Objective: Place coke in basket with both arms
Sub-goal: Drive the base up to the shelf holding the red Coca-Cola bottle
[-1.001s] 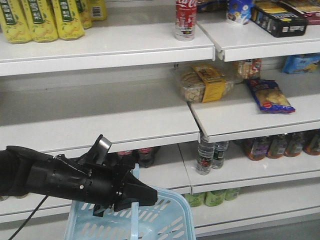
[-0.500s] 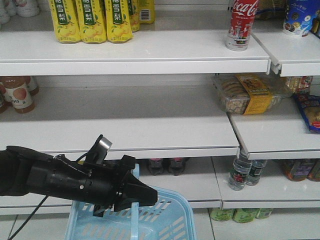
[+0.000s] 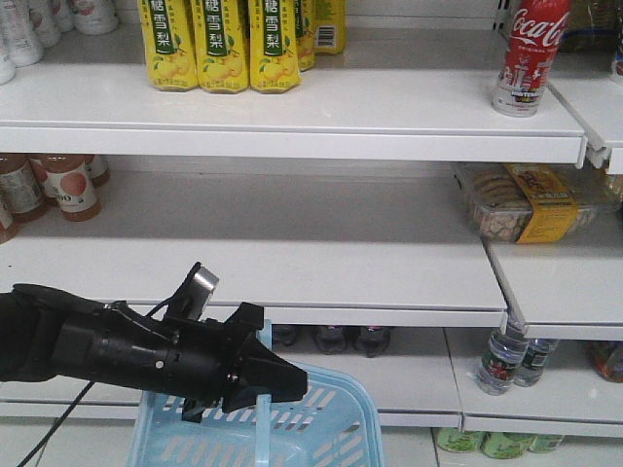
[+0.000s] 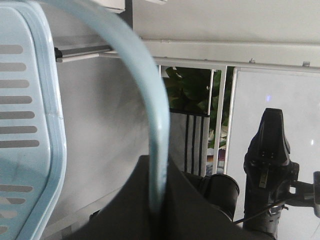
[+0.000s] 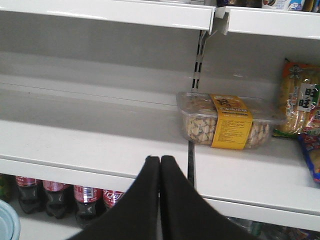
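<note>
With its jaws pressed together and empty, the right gripper [image 5: 160, 165] could knock the tall coke [image 3: 531, 49] over on approach; the basket [image 3: 336, 428], hung by its handle [image 4: 159, 125] from the clamped left gripper [image 3: 282, 383], may swing. The coke stands upright at the right end of the top shelf [image 3: 341, 112], all red, white script, pale foot band.

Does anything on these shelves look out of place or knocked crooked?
The clear plastic biscuit box with a yellow label straddles the joint between two middle shelf boards. The tall red Coca-Cola bottle stands alone on the top shelf, apart from the yellow-wrapped drinks. Nothing looks spilled or damaged.
</note>
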Available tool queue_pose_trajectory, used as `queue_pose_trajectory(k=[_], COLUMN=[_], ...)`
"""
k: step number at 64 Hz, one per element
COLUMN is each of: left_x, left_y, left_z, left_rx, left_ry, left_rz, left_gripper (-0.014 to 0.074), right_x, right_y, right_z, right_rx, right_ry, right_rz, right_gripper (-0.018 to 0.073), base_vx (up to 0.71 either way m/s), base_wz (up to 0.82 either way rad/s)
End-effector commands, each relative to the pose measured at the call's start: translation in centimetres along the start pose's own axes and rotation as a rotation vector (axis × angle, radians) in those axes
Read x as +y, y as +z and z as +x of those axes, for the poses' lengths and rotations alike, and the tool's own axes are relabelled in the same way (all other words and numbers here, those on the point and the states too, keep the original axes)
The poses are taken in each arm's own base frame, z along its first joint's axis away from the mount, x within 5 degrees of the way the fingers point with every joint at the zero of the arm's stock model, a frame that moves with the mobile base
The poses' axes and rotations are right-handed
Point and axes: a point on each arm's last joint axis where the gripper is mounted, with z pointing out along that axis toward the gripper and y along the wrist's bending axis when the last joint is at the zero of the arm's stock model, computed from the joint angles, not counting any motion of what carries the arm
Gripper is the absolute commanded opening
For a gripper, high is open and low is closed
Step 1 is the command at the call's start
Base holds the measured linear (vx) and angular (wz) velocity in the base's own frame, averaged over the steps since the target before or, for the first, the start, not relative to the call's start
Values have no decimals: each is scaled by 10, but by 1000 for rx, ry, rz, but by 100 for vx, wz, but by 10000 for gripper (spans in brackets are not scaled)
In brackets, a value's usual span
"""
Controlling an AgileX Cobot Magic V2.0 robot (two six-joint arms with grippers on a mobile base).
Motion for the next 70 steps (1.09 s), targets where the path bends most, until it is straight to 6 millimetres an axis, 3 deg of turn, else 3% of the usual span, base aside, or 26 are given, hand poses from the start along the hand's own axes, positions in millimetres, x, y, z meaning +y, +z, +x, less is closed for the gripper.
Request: queue_pose_trajectory(k=[1, 70], left_x=[-25, -25], left_y=[-6, -6], left_z=[4, 4], left_rx=[9, 9], left_ry=[40, 40], left_rz=[112, 112], left_gripper=[-6, -6], right_x=[-1, -1], right_y=[-1, -1], right_z=[-5, -5], right_rx=[-81, -81], right_ry=[-6, -6], right_rz=[11, 11], right_gripper=[-10, -10], base_vx=[8, 7], base_wz=[12, 2])
